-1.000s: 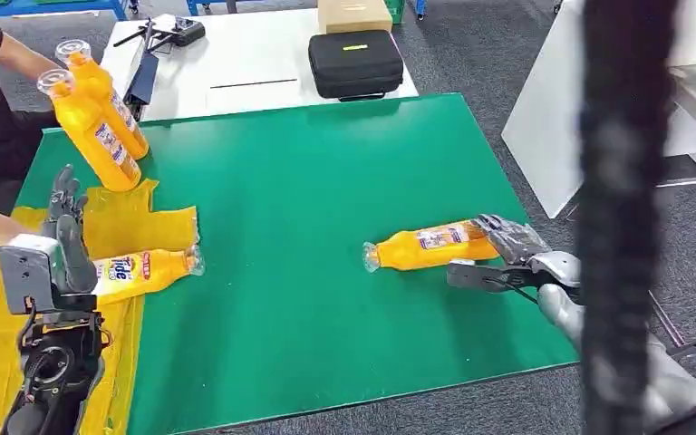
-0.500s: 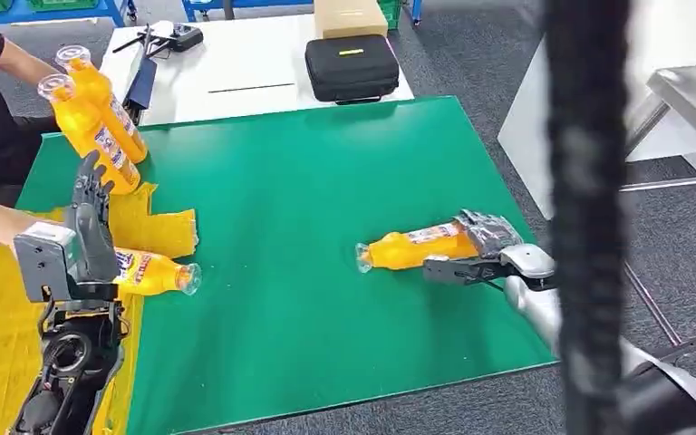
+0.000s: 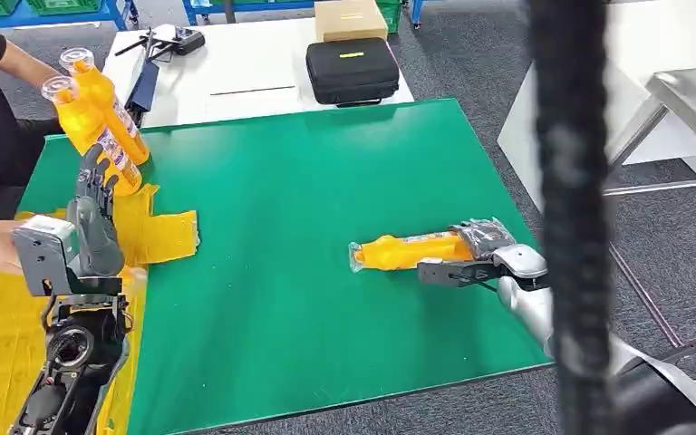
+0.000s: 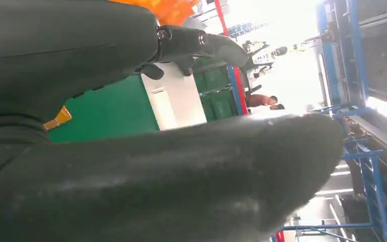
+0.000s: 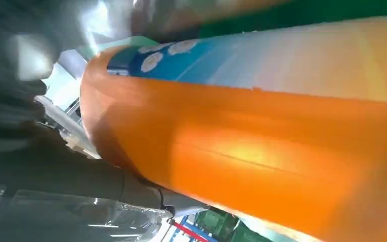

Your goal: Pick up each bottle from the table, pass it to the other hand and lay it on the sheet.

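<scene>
At four o'clock on the green desk (image 3: 290,227) I'm gripping the lying bottle (image 3: 408,251) with my right hand (image 3: 480,254), ready for a handover. My left hand (image 3: 95,217) is hovering released, fingers up, over the yellow sheet (image 3: 159,231) at nine o'clock, presumably waiting to receive. A blurred dark cable (image 3: 566,208) is hiding my right forearm.

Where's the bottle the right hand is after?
In the head view the bottle lies on its side on the green mat, toward its right edge, cap pointing left, with the right hand around its base.
</scene>
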You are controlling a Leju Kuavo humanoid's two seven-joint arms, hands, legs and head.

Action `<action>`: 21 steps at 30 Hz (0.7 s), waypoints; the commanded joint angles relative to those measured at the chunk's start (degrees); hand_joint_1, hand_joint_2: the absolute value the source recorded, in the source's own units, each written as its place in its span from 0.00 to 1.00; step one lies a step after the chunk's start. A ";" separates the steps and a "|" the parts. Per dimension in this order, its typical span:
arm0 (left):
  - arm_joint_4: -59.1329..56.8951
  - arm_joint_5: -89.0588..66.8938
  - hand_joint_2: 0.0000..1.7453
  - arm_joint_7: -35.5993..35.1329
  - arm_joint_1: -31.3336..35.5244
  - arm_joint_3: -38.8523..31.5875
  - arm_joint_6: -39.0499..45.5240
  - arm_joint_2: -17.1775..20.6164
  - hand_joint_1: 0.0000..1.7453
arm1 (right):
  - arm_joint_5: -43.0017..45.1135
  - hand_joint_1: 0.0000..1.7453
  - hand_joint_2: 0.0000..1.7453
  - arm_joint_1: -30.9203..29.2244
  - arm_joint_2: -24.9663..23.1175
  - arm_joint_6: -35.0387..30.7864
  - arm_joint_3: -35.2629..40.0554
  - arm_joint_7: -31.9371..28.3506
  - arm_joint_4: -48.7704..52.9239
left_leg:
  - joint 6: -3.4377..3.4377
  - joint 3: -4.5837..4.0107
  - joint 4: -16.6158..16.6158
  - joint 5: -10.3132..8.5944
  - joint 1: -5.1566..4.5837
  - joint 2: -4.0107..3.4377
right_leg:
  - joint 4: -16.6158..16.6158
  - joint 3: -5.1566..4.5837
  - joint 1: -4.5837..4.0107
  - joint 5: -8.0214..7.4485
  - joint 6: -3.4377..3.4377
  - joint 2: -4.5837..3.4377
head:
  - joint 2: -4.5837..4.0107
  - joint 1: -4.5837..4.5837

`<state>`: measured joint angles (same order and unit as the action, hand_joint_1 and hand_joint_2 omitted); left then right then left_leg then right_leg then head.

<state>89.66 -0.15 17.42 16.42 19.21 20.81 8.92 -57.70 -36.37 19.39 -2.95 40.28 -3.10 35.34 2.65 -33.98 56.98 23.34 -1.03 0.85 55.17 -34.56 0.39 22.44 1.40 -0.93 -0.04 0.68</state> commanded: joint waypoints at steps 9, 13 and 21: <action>-2.86 1.37 0.00 -0.40 2.75 1.40 0.46 -1.68 0.00 | -3.69 0.00 1.00 8.50 -3.63 5.74 2.80 0.63 -7.12 | -0.24 0.35 -0.13 0.03 0.24 0.40 | -0.34 0.31 -0.25 0.14 -0.05 0.55 | 0.00 0.02; -2.73 1.36 0.00 -0.40 2.72 1.31 0.45 -1.69 0.00 | -3.88 0.00 1.00 8.55 -3.70 5.94 2.70 0.69 -7.14 | -0.09 1.41 -0.06 0.74 0.28 0.02 | -0.30 0.93 -0.35 0.68 -0.20 0.15 | 0.00 -0.02; -1.25 1.04 0.00 -0.85 2.05 0.49 0.37 -2.50 0.00 | -4.62 1.00 1.00 10.03 -2.71 7.27 2.30 0.22 -4.41 | -0.16 2.12 0.27 1.64 0.33 -0.65 | -0.17 1.67 -0.41 1.23 -0.22 -0.54 | 0.00 -0.02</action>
<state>89.68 1.05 17.31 17.55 19.43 21.35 7.87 -61.83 -35.62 17.75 1.14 40.72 -2.51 33.83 2.68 -30.96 56.91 25.19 -0.83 -0.10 54.81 -32.23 0.07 23.86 1.18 -1.84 -0.04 0.66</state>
